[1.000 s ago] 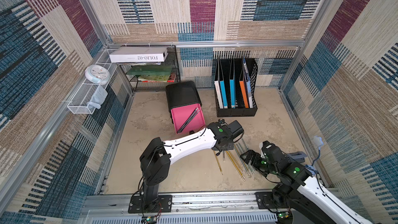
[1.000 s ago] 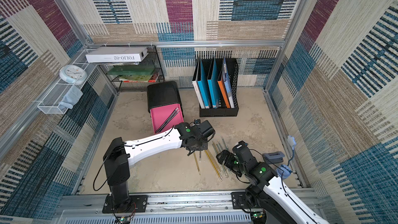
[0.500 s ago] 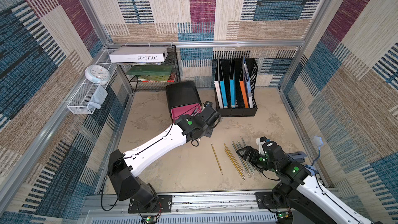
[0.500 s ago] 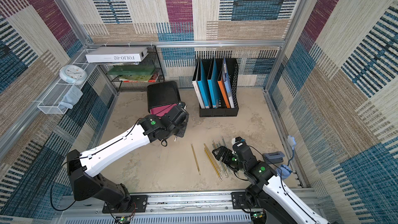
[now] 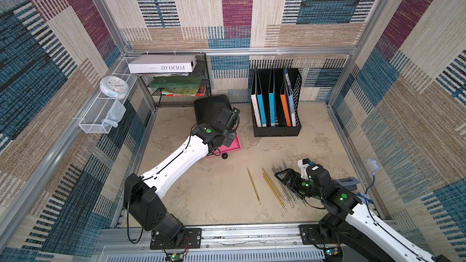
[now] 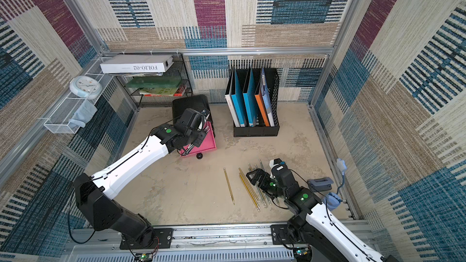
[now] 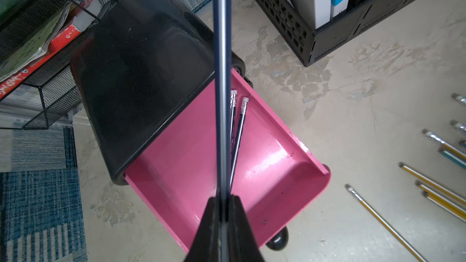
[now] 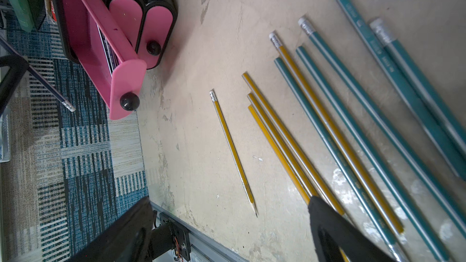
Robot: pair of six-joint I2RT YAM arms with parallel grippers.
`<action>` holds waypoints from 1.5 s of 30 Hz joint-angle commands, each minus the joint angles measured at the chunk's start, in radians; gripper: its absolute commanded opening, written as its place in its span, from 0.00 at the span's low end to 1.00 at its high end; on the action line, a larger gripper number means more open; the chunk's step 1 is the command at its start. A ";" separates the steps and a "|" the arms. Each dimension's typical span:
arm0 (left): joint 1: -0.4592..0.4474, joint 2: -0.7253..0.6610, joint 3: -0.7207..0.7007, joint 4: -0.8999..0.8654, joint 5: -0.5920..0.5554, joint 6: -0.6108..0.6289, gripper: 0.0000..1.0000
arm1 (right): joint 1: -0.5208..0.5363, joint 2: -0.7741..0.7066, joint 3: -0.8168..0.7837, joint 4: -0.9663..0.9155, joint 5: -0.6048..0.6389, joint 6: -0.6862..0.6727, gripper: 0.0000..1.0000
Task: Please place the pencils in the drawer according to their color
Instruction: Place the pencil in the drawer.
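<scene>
While the left gripper (image 7: 222, 199) is clamped on a black pencil (image 7: 222, 59), I have it poised over the pulled-out top drawer (image 7: 277, 162) of the black chest (image 7: 141, 59). Three black pencils (image 7: 238, 132) already lie in that pink tray, side by side diagonally across it, with their eraser ends toward the chest. From the wrist camera the one I hold lines up roughly with them. It seems to hang at a slant rather than flat, and I can't tell how much of it reaches over the chest's top.

This looks like the drop-off. To do it well, I'd level the pencil and bring the wrist lower before letting go, so it can't bounce or roll over the low side wall. I'd also check that its whole length sits inside the tray, between the chest and the knob (image 7: 277, 241). Then I'd part the jaws gently.

My right gripper (image 5: 286, 178) stands wide open and empty just above the loose pencils on the surface (image 5: 214, 197). These are yellow pencils (image 8: 290, 134) and teal pencils (image 8: 365, 122). The two lower drawers (image 8: 156, 21) are shut, so one of them needs opening before those colours go in.
</scene>
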 commanded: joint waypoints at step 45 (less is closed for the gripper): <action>0.079 0.064 -0.075 0.002 0.038 0.017 0.41 | 0.000 -0.009 0.003 0.038 0.014 0.019 0.99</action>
